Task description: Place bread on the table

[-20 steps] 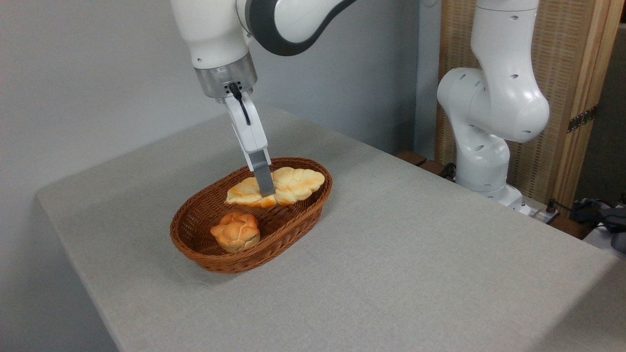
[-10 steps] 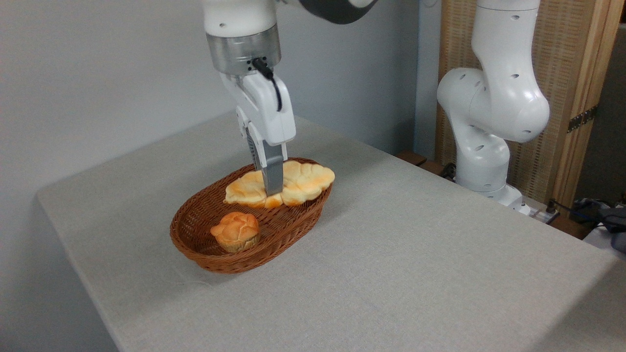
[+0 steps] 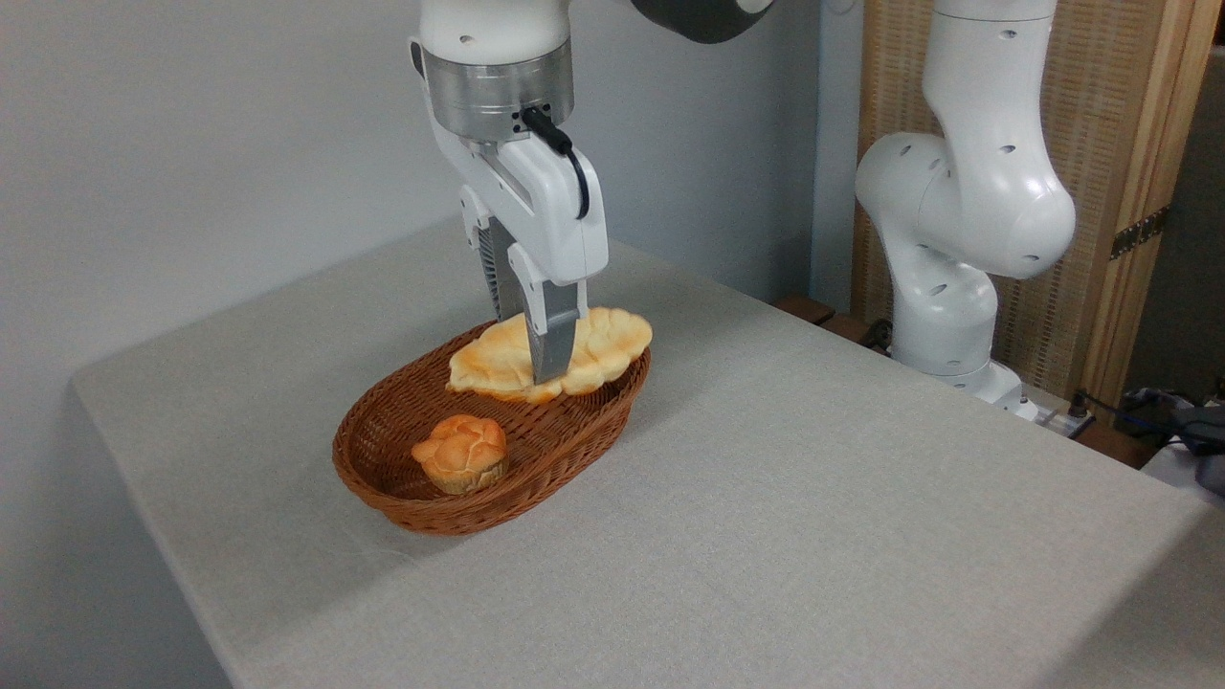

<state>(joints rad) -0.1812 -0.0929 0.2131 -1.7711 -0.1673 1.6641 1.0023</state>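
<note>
The bread (image 3: 598, 349), a long flat braided loaf with toasted patches, hangs slightly raised over the far end of the brown wicker basket (image 3: 421, 498). My gripper (image 3: 541, 368) comes down from above and is partly open and opening at the loaf's middle, one grey finger (image 3: 553, 343) showing in front of it. The loaf's right end reaches over the basket's rim. The table (image 3: 813, 498), covered in light grey cloth, spreads all around the basket.
A small round orange bun (image 3: 461, 452) lies in the basket's near end. The arm's white base (image 3: 943, 325) stands at the table's far right edge, with a wooden screen (image 3: 1129, 191) behind it. Cables lie at the right edge.
The gripper has turned and risen a little, lifting the bread off the basket's floor and shifting it slightly right. The bun and the basket have stayed put.
</note>
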